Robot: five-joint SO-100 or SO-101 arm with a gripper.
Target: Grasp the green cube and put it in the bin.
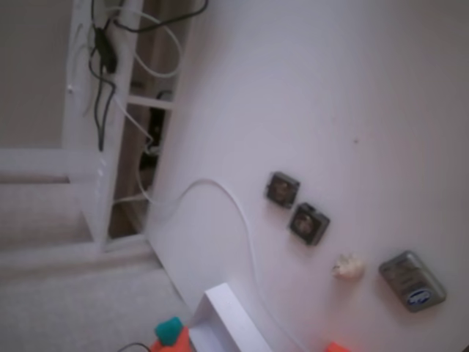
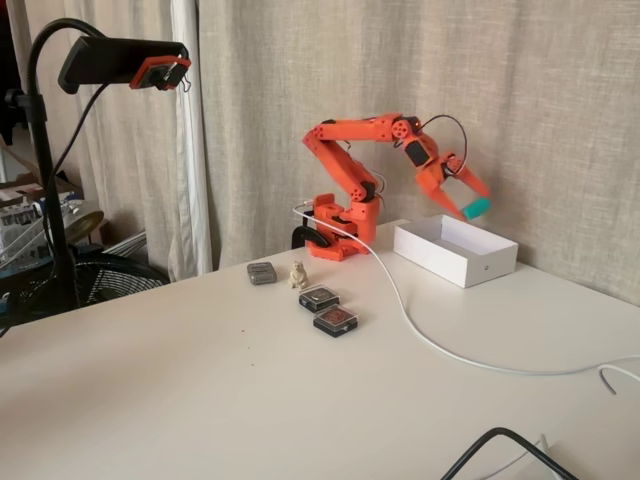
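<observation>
The green cube point(image 2: 478, 208) is a small teal block hanging in the air over the white bin point(image 2: 487, 262), with my orange gripper point(image 2: 471, 207) shut on it. The arm reaches right from its base at the table's back edge. In the downward-looking fixed view the cube point(image 1: 170, 329) shows at the bottom edge against an orange finger point(image 1: 174, 342), beside the bin's white wall point(image 1: 231, 317); the rest of the gripper is cut off there.
Two dark square objects point(image 2: 319, 297) point(image 2: 334, 319) lie mid-table, with a small figurine point(image 2: 298, 274) and a grey tin point(image 2: 262, 272) behind them. A white cable point(image 2: 420, 335) runs across the table past the bin. A black cable point(image 2: 500, 440) loops at the front edge.
</observation>
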